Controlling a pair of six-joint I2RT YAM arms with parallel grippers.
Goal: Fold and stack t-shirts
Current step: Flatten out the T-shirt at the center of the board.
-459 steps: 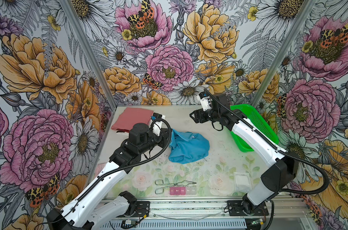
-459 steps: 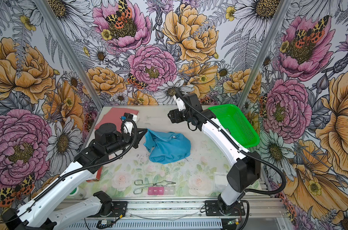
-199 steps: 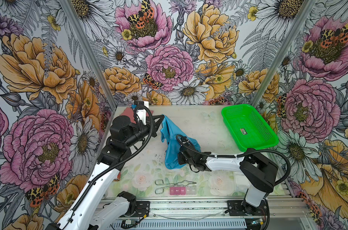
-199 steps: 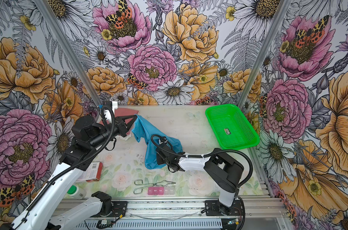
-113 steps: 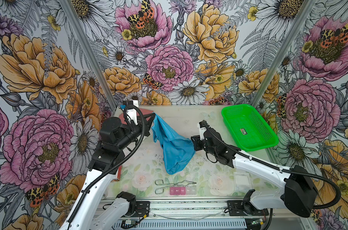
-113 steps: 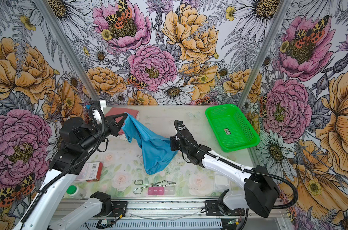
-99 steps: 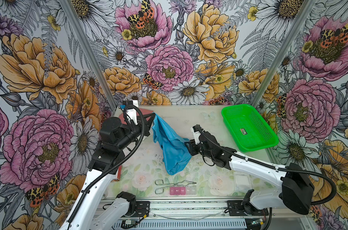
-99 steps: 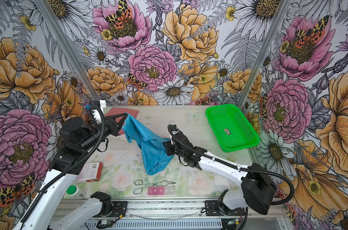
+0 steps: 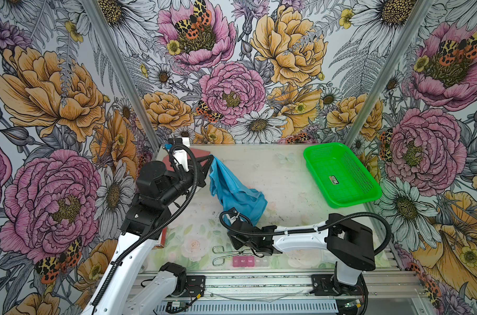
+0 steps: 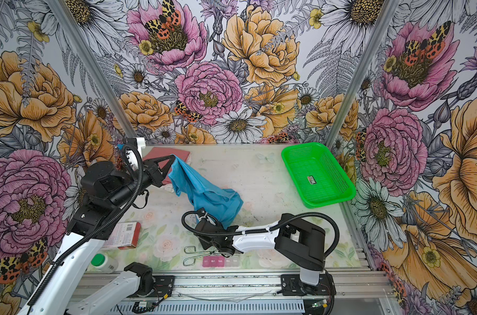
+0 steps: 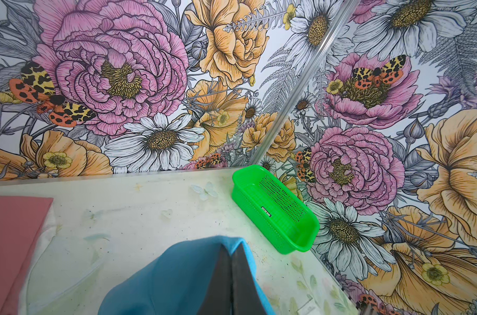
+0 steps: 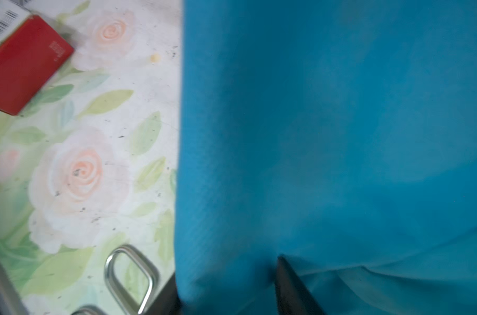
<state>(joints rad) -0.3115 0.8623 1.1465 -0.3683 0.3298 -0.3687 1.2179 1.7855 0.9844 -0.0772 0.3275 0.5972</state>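
Note:
A sky-blue t-shirt (image 9: 233, 191) (image 10: 204, 193) hangs from one corner and slopes down to the table in both top views. My left gripper (image 9: 208, 158) (image 11: 231, 245) is shut on that raised corner, at the back left. My right arm lies low along the front. My right gripper (image 9: 238, 219) (image 12: 226, 268) is at the shirt's lower end. Its fingers (image 12: 291, 286) stand partly apart with blue cloth (image 12: 327, 136) between them. A folded salmon-pink t-shirt (image 10: 166, 154) (image 11: 11, 231) lies at the back left, with a white cloth edge (image 11: 45, 237) under it.
A green basket (image 9: 341, 174) stands at the back right. Near the front edge lie metal tongs (image 9: 226, 252) and a pink pill organizer (image 9: 248, 261). A red box (image 10: 122, 234) and a green-capped white bottle (image 10: 103, 262) sit at the front left.
My right arm has swung from the right of the shirt down to the front, and its gripper now reaches the shirt's lower end. The left gripper still holds the corner up.

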